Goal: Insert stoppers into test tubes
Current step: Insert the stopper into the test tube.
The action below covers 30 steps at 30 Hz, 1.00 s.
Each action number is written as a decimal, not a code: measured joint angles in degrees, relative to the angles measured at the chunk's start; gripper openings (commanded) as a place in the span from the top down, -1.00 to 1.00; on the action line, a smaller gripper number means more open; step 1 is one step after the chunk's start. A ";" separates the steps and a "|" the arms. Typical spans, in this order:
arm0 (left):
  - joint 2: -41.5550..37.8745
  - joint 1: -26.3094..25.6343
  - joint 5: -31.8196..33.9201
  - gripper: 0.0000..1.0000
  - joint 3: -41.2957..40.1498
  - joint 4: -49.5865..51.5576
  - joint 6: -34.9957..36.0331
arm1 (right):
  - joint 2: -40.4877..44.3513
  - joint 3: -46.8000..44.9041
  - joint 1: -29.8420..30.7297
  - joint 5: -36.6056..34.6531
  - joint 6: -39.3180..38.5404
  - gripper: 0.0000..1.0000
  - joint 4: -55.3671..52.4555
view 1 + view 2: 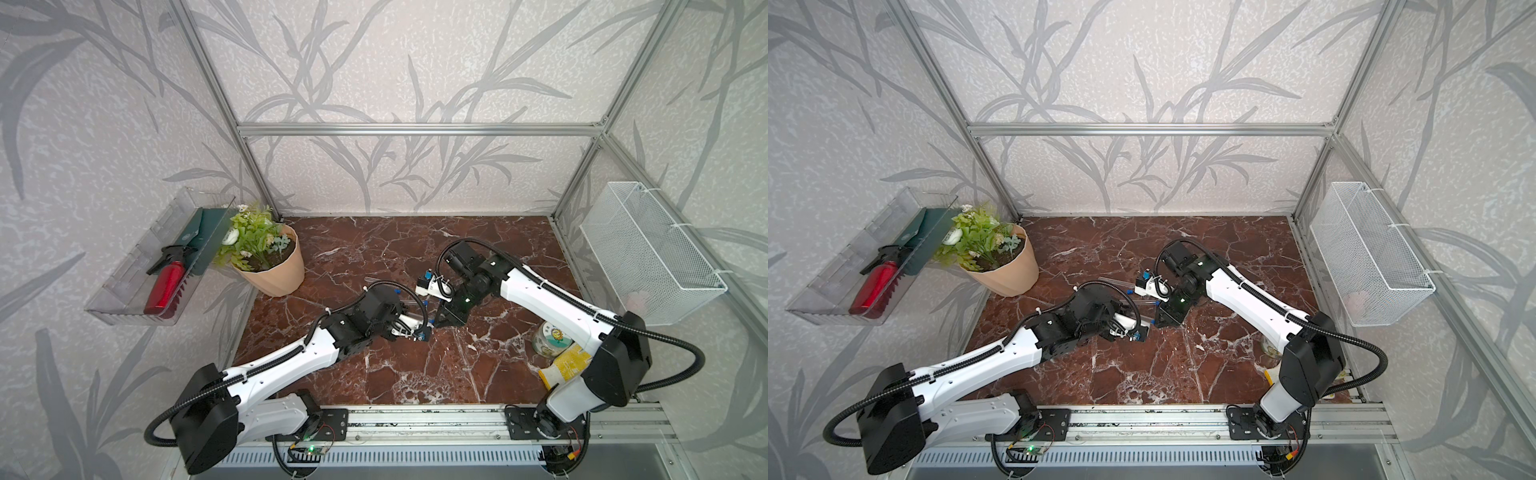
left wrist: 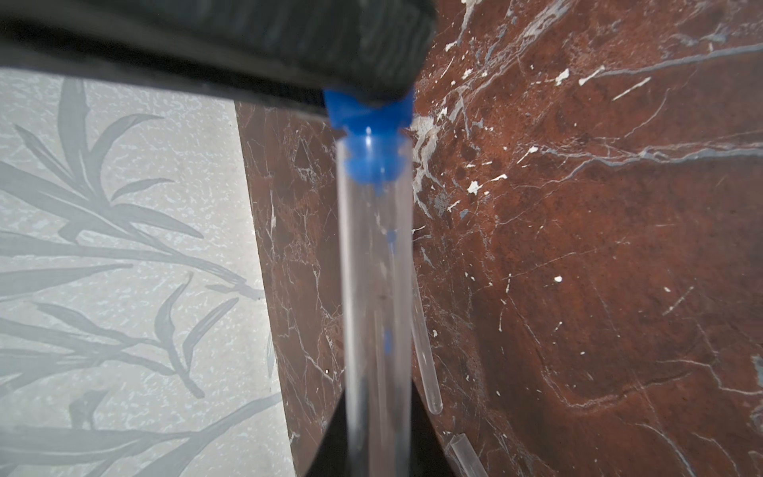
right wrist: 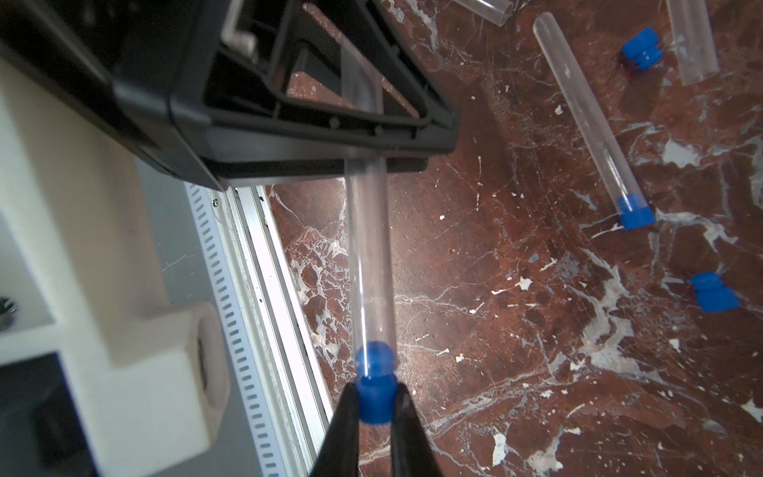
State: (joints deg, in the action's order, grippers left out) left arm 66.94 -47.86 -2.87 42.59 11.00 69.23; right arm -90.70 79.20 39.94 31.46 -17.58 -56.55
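Top views: left gripper (image 1: 420, 332) and right gripper (image 1: 441, 319) tip to tip mid-table (image 1: 415, 374); what they grip too small to make out.

Left wrist: left gripper tips mostly cut off, pinching held tube (image 2: 375, 289). Stopper (image 2: 369, 144) part-way in mouth, cap half hidden under right finger.

Right wrist: right gripper (image 3: 375, 398) clamped tight on stopper. Held tube's far end hidden inside left gripper. On table: capped tube (image 3: 594, 124), loose stoppers (image 3: 714, 293), cut-off tubes (image 3: 693, 41) at frame edge.

You are looking at a left arm (image 1: 282, 365) and a right arm (image 1: 552, 303) wearing glossy white link shells between black joint housings. Black corrugated conduit (image 1: 700, 360) is looping off each shoulder, with white zip ties cinching it down. A green light (image 1: 468, 298) is glowing on the right wrist. Black open-frame fingers (image 3: 289, 132) are showing small screw heads.
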 measured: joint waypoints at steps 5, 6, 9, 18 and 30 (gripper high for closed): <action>0.07 0.00 -2.19 1.00 0.48 1.46 -2.40 | 0.74 -0.33 0.92 -1.03 0.17 0.93 0.00; 0.07 0.00 -2.40 1.00 0.52 1.60 -2.60 | 0.74 -0.33 1.01 -1.07 0.44 0.93 0.00; 0.07 0.00 -2.60 1.00 0.52 1.70 -2.84 | 0.74 -0.33 1.09 -1.03 1.95 0.92 0.13; -0.68 -0.11 -2.71 1.00 0.55 2.67 -0.17 | 0.04 -1.33 1.07 2.38 7.63 0.90 2.29; -1.81 -0.17 -4.17 1.00 0.55 3.39 1.81 | -0.74 -2.99 0.02 7.19 12.02 0.37 7.50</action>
State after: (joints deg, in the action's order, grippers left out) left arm 65.12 -48.03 -7.05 43.13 14.39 71.05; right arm -91.44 76.20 39.97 38.65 -5.56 -49.06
